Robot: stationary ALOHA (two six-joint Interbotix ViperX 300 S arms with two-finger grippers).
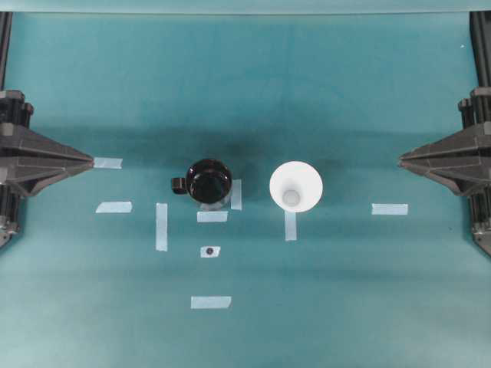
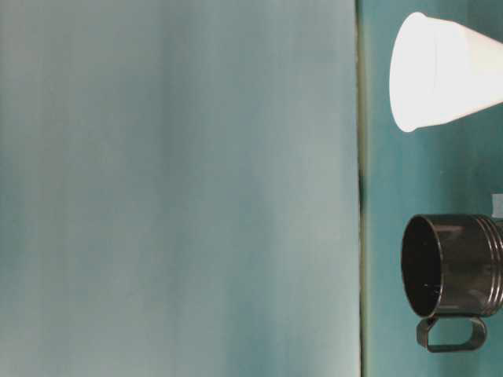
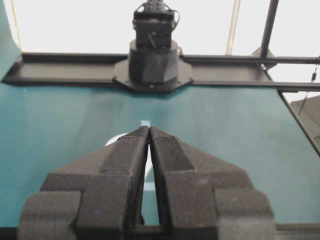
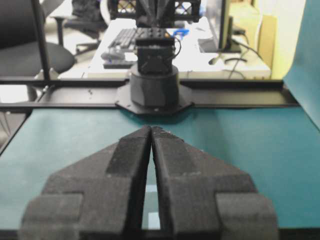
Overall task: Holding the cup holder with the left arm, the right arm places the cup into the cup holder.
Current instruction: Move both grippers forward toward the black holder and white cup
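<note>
My left hand (image 1: 90, 162) and right hand (image 1: 401, 159) sit pinched shut, empty, at the table (image 1: 345, 307) edges; the black holder (image 1: 209, 182) lies nearer my left, the white cup (image 1: 296, 186) just beside it, nearer my right

A lab bench: teal mat (image 1: 245, 77) with tape marks (image 1: 211, 302), keyboard (image 4: 122, 37) and office chair (image 4: 25, 45) (behind).
</note>
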